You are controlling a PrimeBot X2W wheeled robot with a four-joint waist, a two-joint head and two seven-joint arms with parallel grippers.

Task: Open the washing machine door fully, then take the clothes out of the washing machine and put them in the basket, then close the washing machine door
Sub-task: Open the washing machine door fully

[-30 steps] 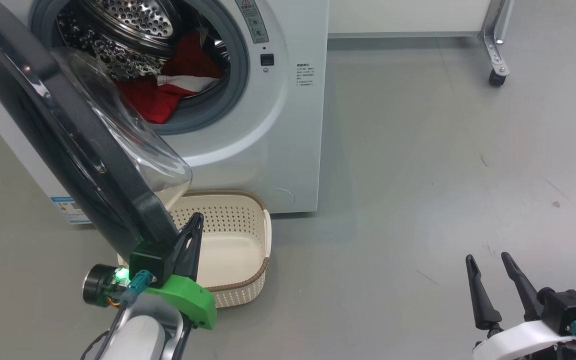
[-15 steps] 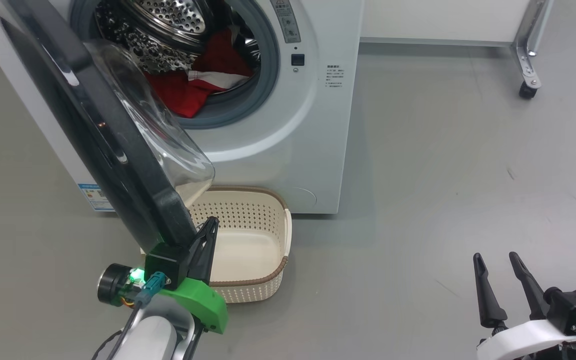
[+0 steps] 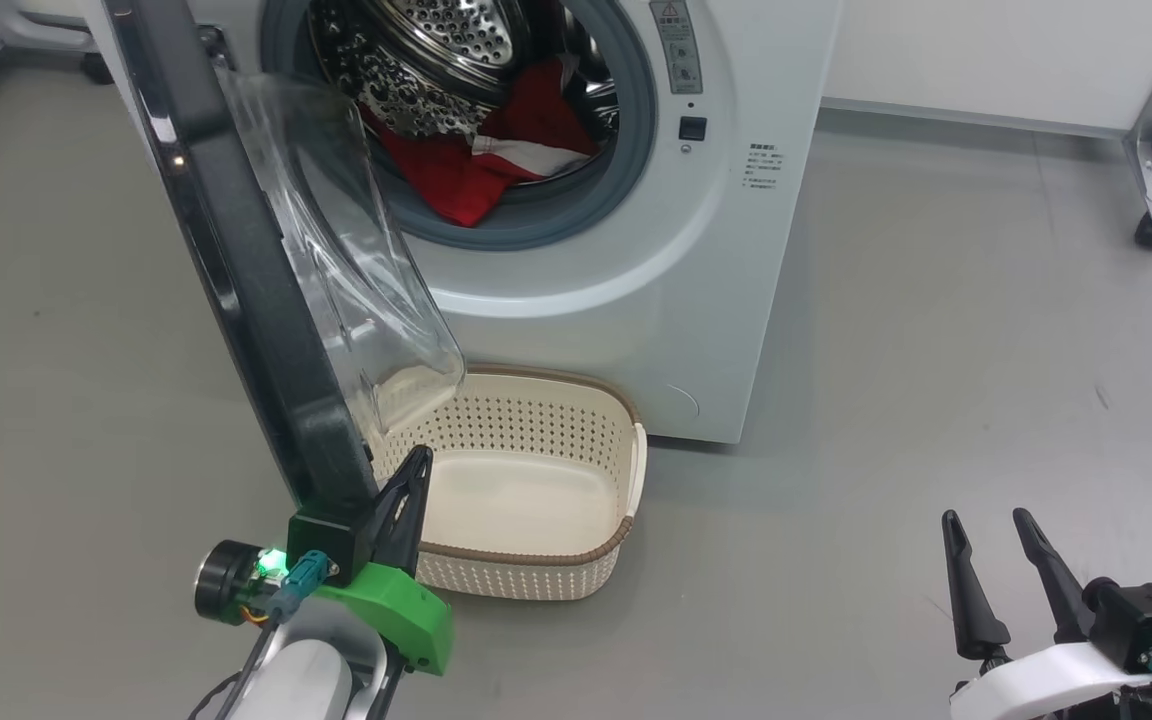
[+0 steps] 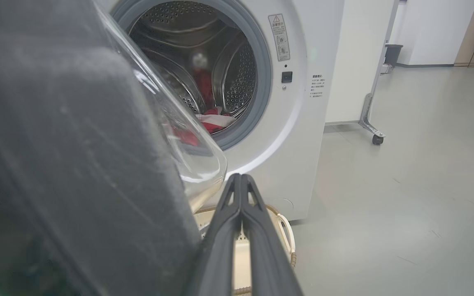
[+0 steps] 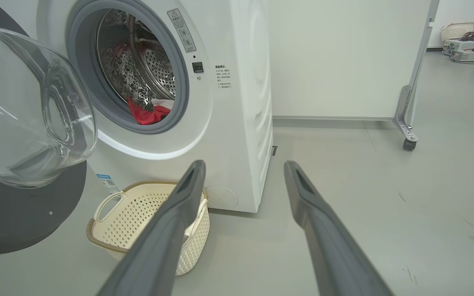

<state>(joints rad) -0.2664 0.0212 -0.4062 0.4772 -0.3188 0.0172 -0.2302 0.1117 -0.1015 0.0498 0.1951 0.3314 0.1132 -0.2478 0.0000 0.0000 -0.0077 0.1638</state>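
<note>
While working toward a fully open door, taking the big white front-loading washing machine [image 3: 636, 290] as the fixed reference, standing on the grey floor [image 3: 886, 350] at the top of the head view. Locating the large round door with glossy black rim and bulging clear glass bowl [image 3: 236, 270] at the machine's left side, turned nearly edge-on to the head camera, with its bowl overhanging the left end of the small cream perforated plastic basket with brown woven-look rim [image 3: 576, 382]. Noting the basket as empty, just in front of the machine's base. Finding the bright red clothes with a white striped piece [image 3: 456, 180] low in the drum, against the grey rubber ring [image 3: 636, 150].

Reading the left gripper [image 3: 414, 465] as pressed together with nothing pinched, lying right against the inner side of the door's lower rim. Reading the right gripper [image 3: 986, 520] as spread and empty, low at the right, well apart from the machine.

Judging the hazards:
- Risking a slip of the fingers off the curved rim, letting the door swing back.
- Risking a knock to the basket from the left arm passing close beside it.
- Risking clothes catching on the ring and dropping onto the floor.

Comparing views: confirming the touching fingertips [image 4: 240, 181] in the left wrist view, where the head view is presenting one finger. Picking up the basket's loop handle [image 5: 108, 205] and a small blue label sticker [image 5: 107, 183] in the right wrist view, both screened by the door in the head view.
</note>
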